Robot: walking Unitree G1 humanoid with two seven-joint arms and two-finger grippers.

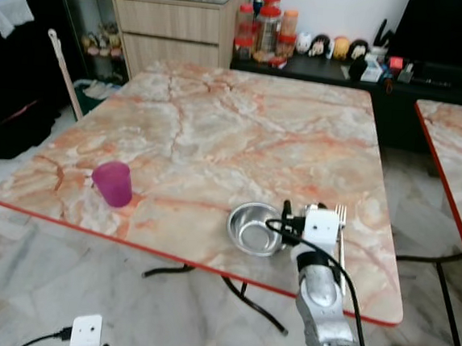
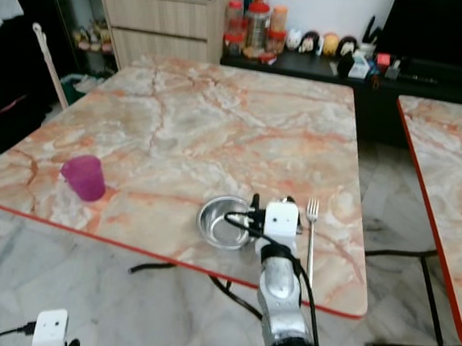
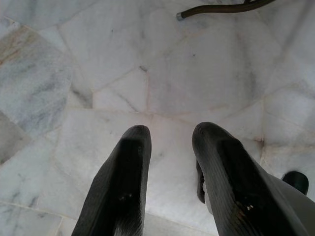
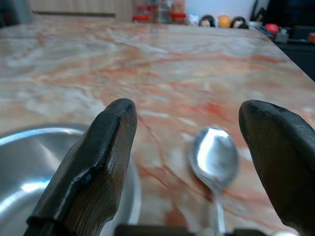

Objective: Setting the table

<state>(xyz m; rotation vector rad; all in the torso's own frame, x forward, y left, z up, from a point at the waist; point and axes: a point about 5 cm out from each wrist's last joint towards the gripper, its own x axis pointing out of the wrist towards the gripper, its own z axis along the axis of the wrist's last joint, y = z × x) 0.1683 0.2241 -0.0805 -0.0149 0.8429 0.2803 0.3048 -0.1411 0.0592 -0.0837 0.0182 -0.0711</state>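
Nearest the camera, low at the robot's left, the left gripper (image 3: 167, 182) is seen hanging idle over the pale marble floor (image 3: 98, 73), its two black fingers apart with nothing between them. On the orange-veined marble table (image 1: 218, 131), at the left near the front edge, a purple cup (image 1: 113, 183) is set upright, well apart from everything else. Further right, close to the front edge, a steel bowl (image 1: 252, 227) is placed, empty as far as can be seen. Just beside the bowl's right rim the right gripper (image 4: 189, 147) is held low over the tabletop, fingers spread wide and closed on nothing; a spoon (image 4: 214, 160) is seen lying on the table between them, bowl end pointing away from the wrist. Right of the gripper a fork (image 2: 311, 229) is laid lengthwise, tines toward the far side. A second table (image 1: 459, 152) of the same marble is noted at the far right, and a sideboard with jars (image 1: 264, 30) behind. Judged from the layout, the setting is well advanced: bowl, spoon and fork are grouped as one place, and the spoon appears just put down or about to be adjusted, which cannot be told. The cup is probably left to be brought over to the place setting.
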